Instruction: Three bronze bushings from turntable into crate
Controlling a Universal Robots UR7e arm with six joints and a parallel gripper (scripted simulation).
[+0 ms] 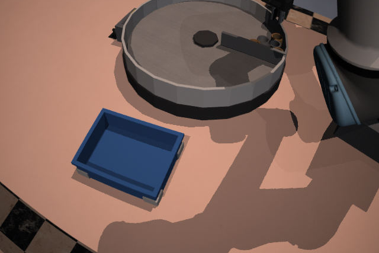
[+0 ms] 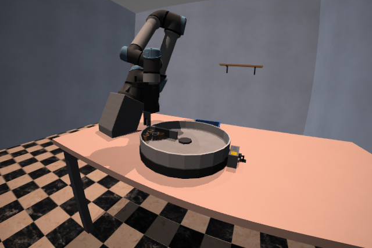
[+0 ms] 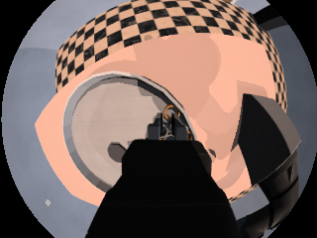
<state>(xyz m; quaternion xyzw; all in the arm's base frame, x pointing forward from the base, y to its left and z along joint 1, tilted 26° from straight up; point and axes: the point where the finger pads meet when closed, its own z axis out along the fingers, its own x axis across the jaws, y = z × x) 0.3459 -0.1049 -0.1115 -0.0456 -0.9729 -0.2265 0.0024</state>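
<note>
Pincer (image 1: 277, 21) (image 2: 146, 124) (image 3: 166, 119), part-open, empty, above turntable (image 1: 202, 96) (image 2: 184, 161) (image 3: 67, 119), top view's two o'clock; centre over one bronze bushing (image 1: 276, 34) (image 2: 146, 138) (image 3: 170, 106) before descending.

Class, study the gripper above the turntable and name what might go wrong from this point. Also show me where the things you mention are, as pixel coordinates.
The bronze bushings (image 1: 276, 36) sit packed against grey ones (image 1: 262, 39), so the gripper (image 1: 278, 18) (image 2: 146, 122) might pinch or knock a wrong one. The cluster lies between the divider (image 1: 244, 45) and the turntable's wall (image 1: 202, 95) (image 2: 183, 160), so a finger could strike either on the way down.
</note>
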